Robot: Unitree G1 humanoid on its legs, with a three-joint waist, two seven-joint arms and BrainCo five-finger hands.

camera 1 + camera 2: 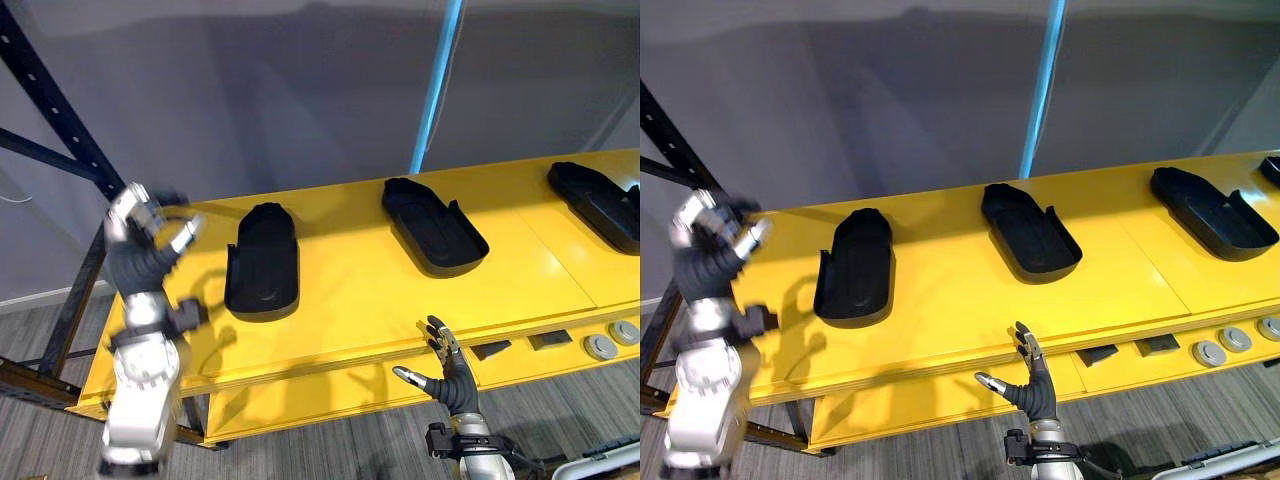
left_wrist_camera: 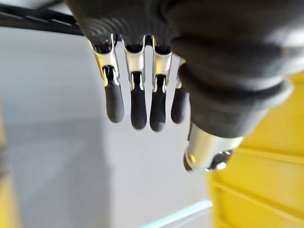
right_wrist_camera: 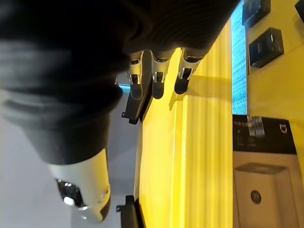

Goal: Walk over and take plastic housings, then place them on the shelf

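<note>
Where yellow worktop runs crosswise, three lie well apart: left housing long axis front-to-back; middle housing, right housing slanted, near ends rightward, hollows up. Left hand raised at left end, fingers relaxed; right hand spread below front edge.

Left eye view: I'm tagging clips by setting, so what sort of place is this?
Probably a factory or workshop station: a long yellow workbench carries black moulded plastic housings spaced in a row, with a dark steel rack frame beside it.
</note>
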